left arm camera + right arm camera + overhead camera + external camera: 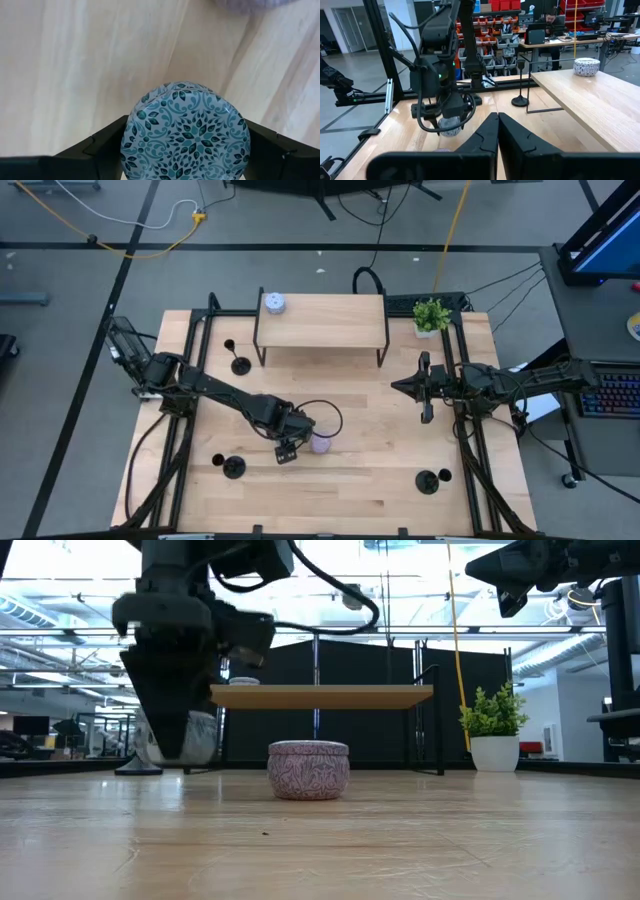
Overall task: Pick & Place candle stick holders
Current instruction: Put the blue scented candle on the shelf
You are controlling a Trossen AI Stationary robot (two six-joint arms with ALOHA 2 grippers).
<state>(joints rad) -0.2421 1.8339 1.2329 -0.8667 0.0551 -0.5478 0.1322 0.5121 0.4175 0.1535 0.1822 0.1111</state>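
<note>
High view is showing the left gripper (288, 448) reaching low over the middle of the pale wooden worktop (370, 405), its fingers (102, 145) spread wide on either side of a round teal-and-white patterned candle tin (185, 131), while a purple patterned round tin (308, 769) is sitting just beside it. Three small matte-black candle stick holders are standing apart from both arms: one near the low wooden shelf (322, 320) at the far left (240, 364), one at the near left corner (233, 467) and one at the near right (427, 480). The tin appears to be resting between the fingers rather than firmly clamped, so a lift or swing from here could let it slip, or knock the purple tin alongside. The left arm is stretching diagonally from its far-left base with the wrist pointing down; the right gripper (427, 387) is waiting with fingers clenched on nothing, hanging high over the right side.
</note>
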